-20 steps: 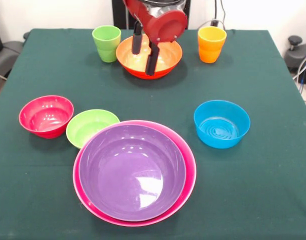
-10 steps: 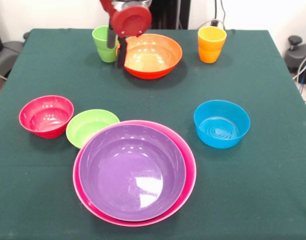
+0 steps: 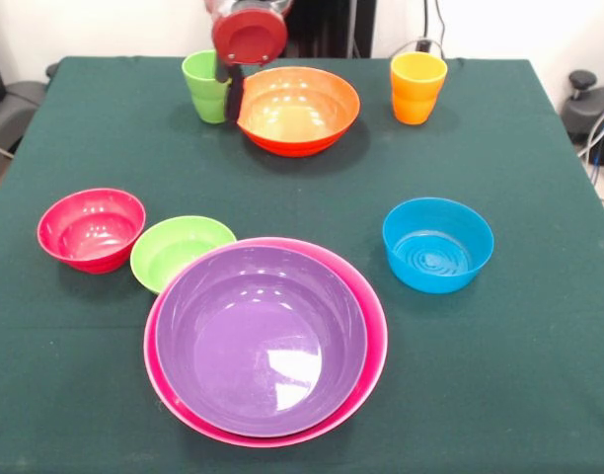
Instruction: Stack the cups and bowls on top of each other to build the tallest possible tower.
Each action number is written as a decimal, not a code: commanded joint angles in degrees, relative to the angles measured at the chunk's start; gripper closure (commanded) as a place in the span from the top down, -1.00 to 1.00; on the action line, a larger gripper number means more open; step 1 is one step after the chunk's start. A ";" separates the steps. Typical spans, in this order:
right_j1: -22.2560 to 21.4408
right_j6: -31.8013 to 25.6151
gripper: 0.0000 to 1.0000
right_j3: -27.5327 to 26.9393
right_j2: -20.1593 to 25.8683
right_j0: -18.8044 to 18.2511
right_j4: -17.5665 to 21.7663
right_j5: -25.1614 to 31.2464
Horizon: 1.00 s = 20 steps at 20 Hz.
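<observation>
A wide purple bowl (image 3: 261, 341) sits nested inside the biggest pink bowl (image 3: 373, 336) at the near middle, forming the tower. The large orange bowl (image 3: 297, 109) stands at the far middle, with the light green cup (image 3: 205, 87) to its left and the orange cup (image 3: 417, 87) to its right. My gripper (image 3: 228, 99) hangs open in the narrow space between the green cup and the orange bowl's left rim, holding nothing. A small red bowl (image 3: 91, 229) and a small lime green bowl (image 3: 179, 252) sit left of the tower. A small blue bowl (image 3: 437, 244) sits to its right.
The dark green tablecloth (image 3: 519, 375) covers the table. A red disc-shaped arm part (image 3: 250, 37) hangs over the far edge above the gripper. Dark equipment (image 3: 588, 109) stands off the table's right side.
The arm has swung left, from over the middle of the orange bowl to the bowl's left rim beside the green cup. No bowl or cup has moved.
</observation>
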<state>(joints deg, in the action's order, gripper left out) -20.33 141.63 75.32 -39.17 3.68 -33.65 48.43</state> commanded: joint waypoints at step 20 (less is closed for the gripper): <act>-0.14 26.33 1.00 10.24 7.99 5.61 -4.38 -1.48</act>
<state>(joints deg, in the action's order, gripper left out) -20.70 157.38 79.06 -39.47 8.74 -36.60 48.43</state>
